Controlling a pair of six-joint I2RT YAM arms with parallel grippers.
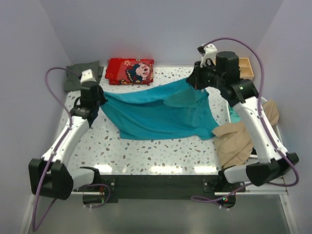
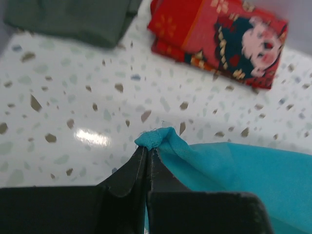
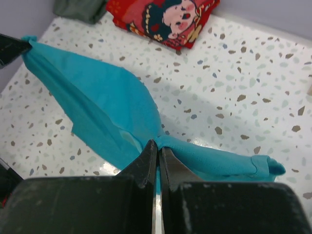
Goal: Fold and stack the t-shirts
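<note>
A bright teal t-shirt [image 1: 156,114] hangs stretched across the middle of the table between both arms. My left gripper [image 2: 147,148] is shut on its left corner [image 2: 157,137], above the speckled tabletop. At the back right my right gripper [image 3: 158,145] is shut on another pinch of the same teal t-shirt [image 3: 97,105], which trails away to the left. A dark grey-green t-shirt [image 1: 80,73] lies folded in the back left corner. A beige t-shirt [image 1: 241,139] lies crumpled at the right edge under my right arm.
A folded red cloth with a cartoon face [image 1: 130,70] lies at the back beside the grey-green shirt [image 2: 73,19]. A wooden tray [image 1: 245,68] stands in the back right corner. Grey walls close in the speckled table [image 1: 161,156] on three sides.
</note>
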